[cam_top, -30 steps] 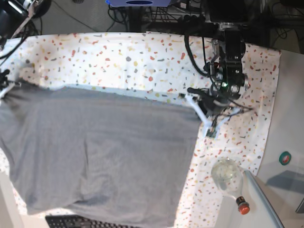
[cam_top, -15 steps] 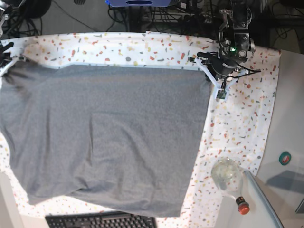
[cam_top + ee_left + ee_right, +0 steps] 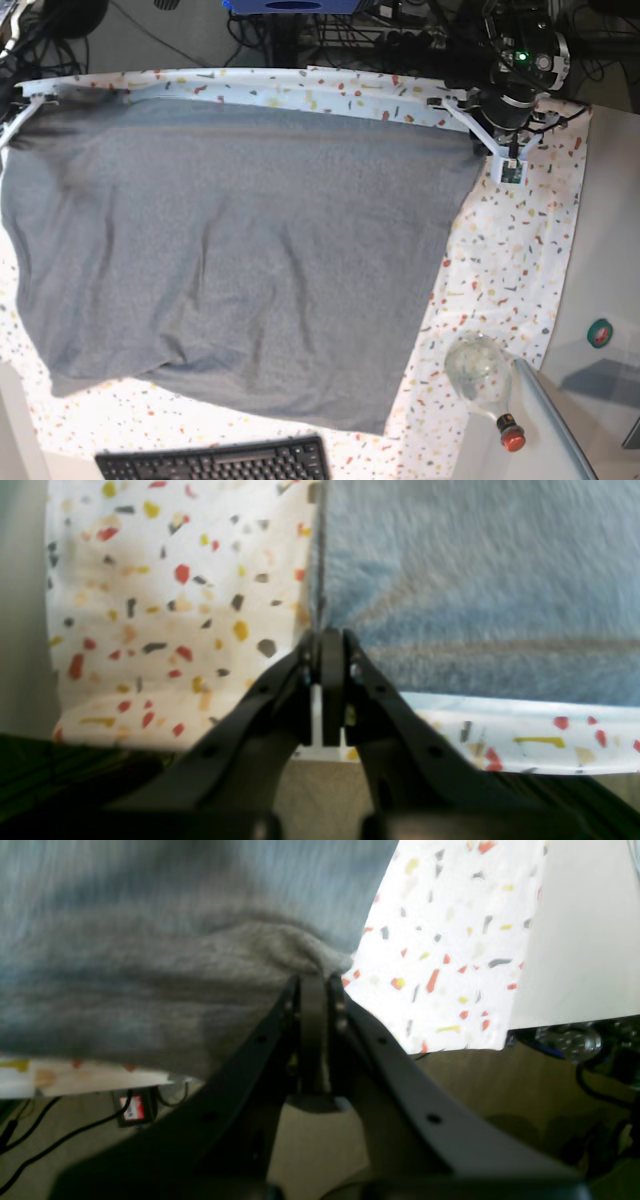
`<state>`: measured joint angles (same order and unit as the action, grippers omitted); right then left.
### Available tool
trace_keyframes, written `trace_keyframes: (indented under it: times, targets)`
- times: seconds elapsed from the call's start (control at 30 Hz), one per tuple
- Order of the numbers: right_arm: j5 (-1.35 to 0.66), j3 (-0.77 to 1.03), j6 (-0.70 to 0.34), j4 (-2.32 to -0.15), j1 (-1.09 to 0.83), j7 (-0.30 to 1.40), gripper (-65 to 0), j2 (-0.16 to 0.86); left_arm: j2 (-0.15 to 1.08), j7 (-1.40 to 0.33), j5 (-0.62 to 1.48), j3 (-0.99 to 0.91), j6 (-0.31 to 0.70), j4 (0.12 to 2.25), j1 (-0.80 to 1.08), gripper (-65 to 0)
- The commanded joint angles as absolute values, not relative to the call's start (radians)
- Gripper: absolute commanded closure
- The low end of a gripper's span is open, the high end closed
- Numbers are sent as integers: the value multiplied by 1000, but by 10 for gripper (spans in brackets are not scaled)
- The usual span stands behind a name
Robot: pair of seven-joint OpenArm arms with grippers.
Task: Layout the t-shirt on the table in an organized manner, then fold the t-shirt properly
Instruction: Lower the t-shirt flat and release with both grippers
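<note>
Fabric first: we record the plain heather-grey short-sleeved t-shirt (image 3: 230, 250) spread wide over the white, terrazzo-flecked cloth counter (image 3: 520, 250), filling most of the base view from the left edge to right of centre. Its top edge runs near the counter's far edge along the upper part of the frame; its lower edge reaches toward the bottom, just above a black keyboard (image 3: 215, 463). The cloth shows soft creases across its middle and a darker bunched patch near the upper left.

We find the left tool (image 3: 325, 640) at the upper right of the base view, its black jaws pressed together and clamped on the t-shirt's upper right corner; the left wrist view shows the fabric edge rising straight from the closed tips, with flecked counter to the left of it.

We find the right tool (image 3: 315, 977) at the far upper left of the base view, largely cut off by the frame edge there. In the right wrist view its jaws are together, clamped on a gathered fold of grey fabric, with the counter's edge to the right.

At the lower right of the base view, a clear glass bottle with a red cap (image 3: 485, 385) lies at the right edge of the flecked counter.
</note>
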<state>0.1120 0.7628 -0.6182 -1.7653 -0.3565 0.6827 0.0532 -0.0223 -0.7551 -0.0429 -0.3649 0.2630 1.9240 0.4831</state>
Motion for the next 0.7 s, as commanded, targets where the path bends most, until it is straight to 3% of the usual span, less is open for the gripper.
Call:
trace_keyframes:
  times: [0.0, 0.27, 0.5, 0.67]
  targets:
    - [119, 765, -607, -1784, -325, 671, 0, 74, -16, -739, -50, -372, 252, 1940, 463, 0]
    - [305, 624, -608, -1679, -97, 725, 0, 140, -18, -932, -50, -343, 252, 1899, 222, 0]
    - [401, 602, -608, -1359, 165, 691, 0, 151, -19, -928, -51, -309, 252, 1606, 15, 0]
    - [412, 601, -602, -1193, 260, 618, 0, 173, -19, -845, -53, -314, 252, 1491, -33, 0]
